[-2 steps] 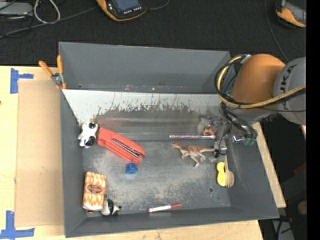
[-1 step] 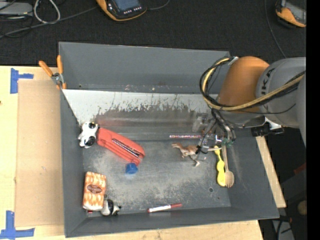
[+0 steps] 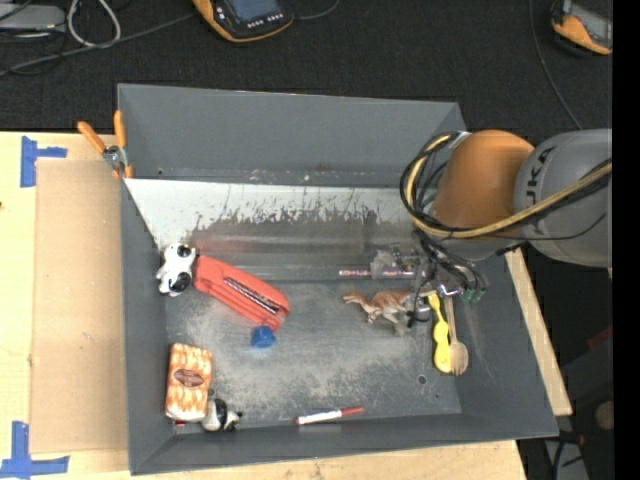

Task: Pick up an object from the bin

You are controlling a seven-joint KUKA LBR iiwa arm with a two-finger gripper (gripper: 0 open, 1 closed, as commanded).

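Observation:
My gripper (image 3: 402,266) is low in the bin's right part, under the arm's orange cover, close to the back wall's foot. Just in front of it and slightly left lies a small brown toy dinosaur (image 3: 377,306) on the bin floor. I cannot tell whether the gripper touches it. A yellow spoon and a pale wooden spoon lie lengthwise side by side to the gripper's right front, near the right wall.
A long red-orange tool (image 3: 240,290) lies left of centre, with a black-and-white toy animal (image 3: 177,268) at its far end. A small blue piece (image 3: 262,337), an orange patterned packet (image 3: 188,380), a small black-and-white figure (image 3: 219,418) and a red-and-white pen (image 3: 330,416) lie toward the front.

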